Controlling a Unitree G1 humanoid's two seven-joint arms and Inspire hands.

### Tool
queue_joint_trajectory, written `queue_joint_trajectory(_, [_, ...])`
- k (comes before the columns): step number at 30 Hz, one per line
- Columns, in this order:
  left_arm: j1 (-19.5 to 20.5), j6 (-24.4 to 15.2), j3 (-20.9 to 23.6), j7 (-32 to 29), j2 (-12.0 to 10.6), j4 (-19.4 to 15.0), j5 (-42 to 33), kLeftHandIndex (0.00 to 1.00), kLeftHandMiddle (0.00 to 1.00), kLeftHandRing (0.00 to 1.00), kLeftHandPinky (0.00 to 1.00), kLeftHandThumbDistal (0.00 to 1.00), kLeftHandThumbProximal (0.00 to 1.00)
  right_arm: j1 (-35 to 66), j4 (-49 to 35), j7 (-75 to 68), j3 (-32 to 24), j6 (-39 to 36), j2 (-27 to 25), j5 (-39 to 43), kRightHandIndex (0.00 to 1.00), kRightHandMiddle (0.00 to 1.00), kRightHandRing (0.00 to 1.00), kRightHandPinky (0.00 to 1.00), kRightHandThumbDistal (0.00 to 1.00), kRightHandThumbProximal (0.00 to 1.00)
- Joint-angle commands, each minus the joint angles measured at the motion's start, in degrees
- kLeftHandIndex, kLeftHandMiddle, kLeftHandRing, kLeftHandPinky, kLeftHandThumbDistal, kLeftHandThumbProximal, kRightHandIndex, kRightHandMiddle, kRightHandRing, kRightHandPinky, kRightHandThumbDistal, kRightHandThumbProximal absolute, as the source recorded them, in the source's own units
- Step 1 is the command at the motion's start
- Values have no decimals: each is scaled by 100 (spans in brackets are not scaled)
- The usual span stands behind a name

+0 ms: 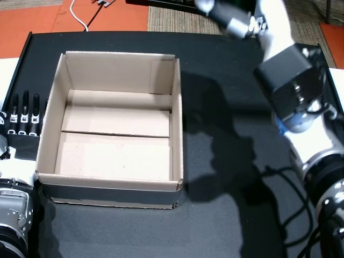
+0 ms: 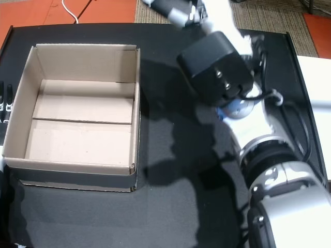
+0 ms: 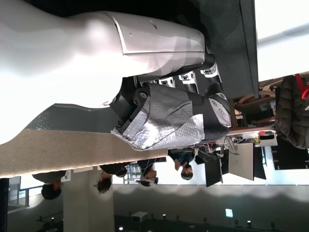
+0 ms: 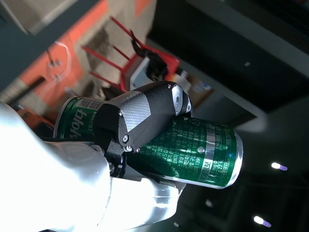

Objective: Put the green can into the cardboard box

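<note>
The green can [image 4: 203,150] shows only in the right wrist view, where my right hand [image 4: 145,121] is shut on it, thumb across its side. In both head views the right arm reaches over the table's far edge, and the hand [image 1: 228,19] [image 2: 173,11] is blurred at the top of the frame, to the right of and beyond the box. The open cardboard box [image 1: 174,113] [image 2: 135,103] stands on the black table with nothing inside. My left hand [image 1: 24,115] [image 3: 193,96] rests flat beside the box's left wall, fingers straight and holding nothing.
The black table [image 1: 231,188] has bare surface between the box and the right arm. Orange mat and a white cable [image 1: 80,19] lie beyond the far edge. Several people [image 3: 145,176] stand far off in the left wrist view. A red chair [image 4: 120,63] shows behind the can.
</note>
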Motion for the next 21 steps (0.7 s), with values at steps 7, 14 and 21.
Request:
queue_joint_trajectory(7, [280,13,37,233,-126,193,21,50,54,67,82,0,52,-573,-113,-227,113,-232,-116,-126,1,19,38,46,14,0])
queue_joint_trajectory(14, [271,-14,24,232,-141,192,62,51,53,63,78,0,56,-473,11,568,481,-439,-40,-255,2,24,48,52,16,0])
queue_joint_trajectory(21, [267,-32,-2,216,-159,187,56,53,55,66,82,0,59,-609,109,2060,783,-31,231,-118,1,25,48,52,19,0])
